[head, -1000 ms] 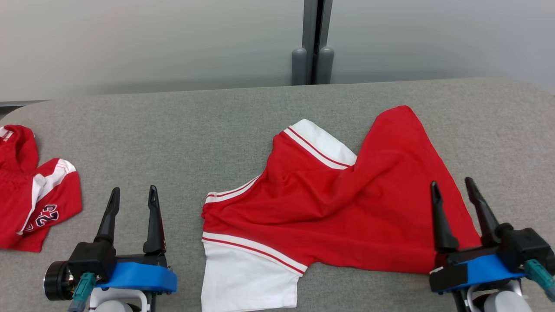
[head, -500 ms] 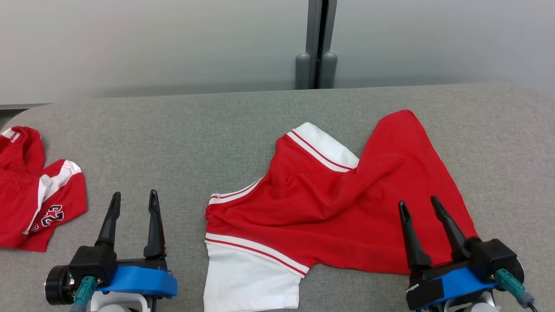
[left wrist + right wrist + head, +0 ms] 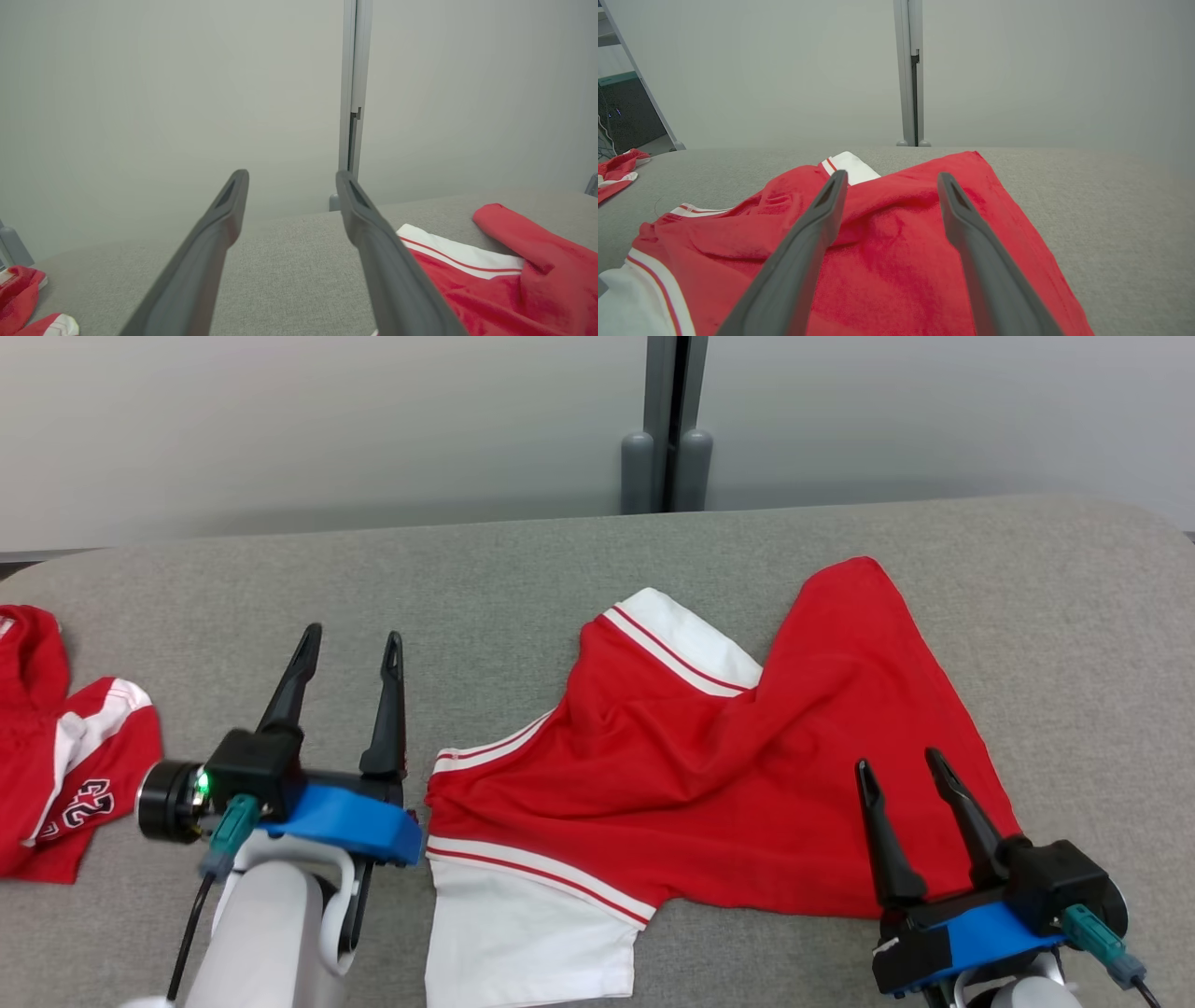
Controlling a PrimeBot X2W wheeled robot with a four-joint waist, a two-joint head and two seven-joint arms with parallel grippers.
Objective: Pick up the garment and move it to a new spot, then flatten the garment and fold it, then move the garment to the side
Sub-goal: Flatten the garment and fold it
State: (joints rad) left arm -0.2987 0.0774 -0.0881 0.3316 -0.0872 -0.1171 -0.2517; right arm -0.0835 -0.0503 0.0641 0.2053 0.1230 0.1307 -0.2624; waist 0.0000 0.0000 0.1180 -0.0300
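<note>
**Red garment [image 3: 709, 775] on the table [image 3: 523, 579].** The soft, creased cloth has broad white panels and thin red-and-white stripes. It lies rumpled and spread right of the table's centre, with one corner peaked toward the far edge. The table is covered in grey felt-like fabric and has rounded corners. Behind it, pale matte wall panels meet at a grey post [image 3: 665, 420].

The left end effector [image 3: 353, 635] hovers just left of the garment's striped hem, fingers parted and empty. The right end effector [image 3: 898, 761] is over the garment's near right corner, also parted and empty.

A second red garment [image 3: 56, 775], printed with a number, lies bunched at the table's left edge. The right wrist view adds a dark equipment corner [image 3: 621, 116] beyond the panels.
</note>
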